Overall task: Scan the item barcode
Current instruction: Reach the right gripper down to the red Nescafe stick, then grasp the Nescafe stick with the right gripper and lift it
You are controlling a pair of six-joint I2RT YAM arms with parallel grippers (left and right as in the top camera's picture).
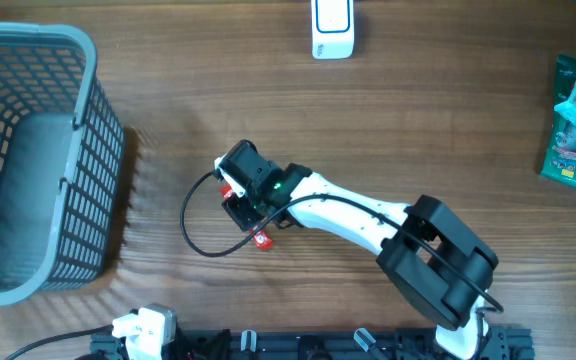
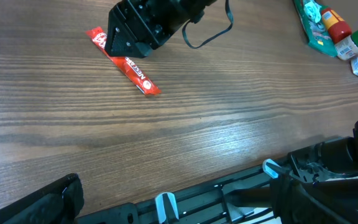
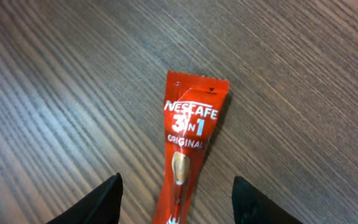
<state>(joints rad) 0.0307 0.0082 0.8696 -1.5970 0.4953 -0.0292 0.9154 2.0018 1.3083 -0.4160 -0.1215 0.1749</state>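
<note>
My right gripper point(image 3: 176, 186) stands spread, fingers point(image 3: 104, 202) either side of the slim red Nescafé foil sachet point(image 3: 190, 124), not touching it. It lies flat on the brown wooden table point(image 3: 291, 62), long axis running straight out between them; this arm is nearer.

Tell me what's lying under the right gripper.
A red Nescafe 3in1 sachet lies flat on the wooden table between the open fingers of the right gripper. From overhead the gripper covers its middle; only both ends show.
</note>
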